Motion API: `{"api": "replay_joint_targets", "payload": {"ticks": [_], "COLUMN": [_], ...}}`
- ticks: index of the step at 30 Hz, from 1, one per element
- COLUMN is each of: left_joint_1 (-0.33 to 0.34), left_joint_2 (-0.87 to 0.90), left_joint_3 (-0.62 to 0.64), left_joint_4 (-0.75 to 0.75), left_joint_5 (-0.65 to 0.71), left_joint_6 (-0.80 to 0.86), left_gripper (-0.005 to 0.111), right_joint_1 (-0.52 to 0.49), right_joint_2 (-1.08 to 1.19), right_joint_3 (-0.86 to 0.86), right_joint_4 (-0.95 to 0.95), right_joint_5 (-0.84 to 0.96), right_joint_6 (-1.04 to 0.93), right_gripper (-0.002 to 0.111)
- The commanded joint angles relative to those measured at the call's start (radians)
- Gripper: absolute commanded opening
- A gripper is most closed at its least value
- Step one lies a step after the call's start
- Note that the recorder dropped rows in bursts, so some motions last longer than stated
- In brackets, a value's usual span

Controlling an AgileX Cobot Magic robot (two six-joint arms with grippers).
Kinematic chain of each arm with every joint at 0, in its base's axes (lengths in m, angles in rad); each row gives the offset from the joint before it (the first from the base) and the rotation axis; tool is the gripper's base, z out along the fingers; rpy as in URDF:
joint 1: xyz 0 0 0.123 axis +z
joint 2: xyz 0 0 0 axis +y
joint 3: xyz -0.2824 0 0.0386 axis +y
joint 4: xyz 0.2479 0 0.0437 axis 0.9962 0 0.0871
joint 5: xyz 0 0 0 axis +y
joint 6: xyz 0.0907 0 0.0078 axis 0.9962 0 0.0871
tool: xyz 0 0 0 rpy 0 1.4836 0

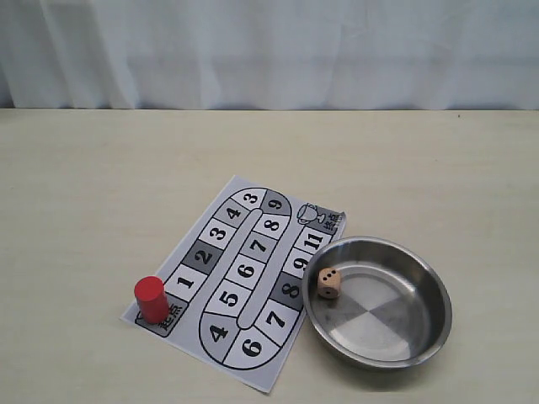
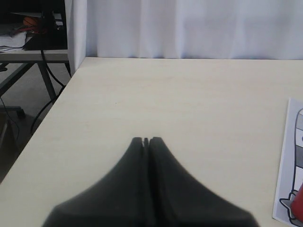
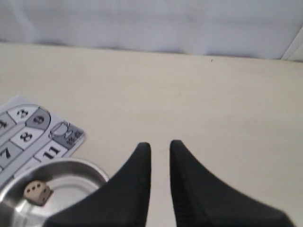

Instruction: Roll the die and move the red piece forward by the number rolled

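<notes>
Left wrist view: the red piece [image 2: 298, 209] is cut off. One die [image 1: 329, 283] is seen in one bowl [image 1: 424, 338]. Left claw [image 2: 146, 140] is pressed together, right claw [image 3: 160, 146] parted.

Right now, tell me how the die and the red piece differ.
The die is a tan cube with dark pips; the red piece is a plain red cylinder. The die is smaller than the red piece. The die lies in the steel bowl; the red piece stands upright on the board beside square 1. Both are small game parts.
</notes>
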Motion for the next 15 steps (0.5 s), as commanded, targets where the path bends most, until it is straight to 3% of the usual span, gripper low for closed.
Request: {"api": "replay_joint_targets", "payload": {"ticks": [1,4,15], "left_joint_1": [-0.008,-0.008,-0.008], "left_joint_2": [0.000,0.000,0.000], "left_joint_3": [-0.006,-0.006,-0.006], "left_joint_4": [0.001,0.001,0.001], "left_joint_5": [-0.012,-0.012,-0.012], "left_joint_6": [0.000,0.000,0.000], "left_gripper": [0.000,0.000,0.000], "right_joint_1": [0.039,0.093,0.230], "right_joint_2": [0.127,0.208,0.471], "right_joint_3": [-0.012,-0.012,-0.070], "right_joint_4": [0.156,0.188,0.181], "right_joint_5": [0.008,0.008,0.018], "right_joint_6": [-0.219,-0.280,-0.271], "right_gripper": [0.040,0.049,0.049]}}
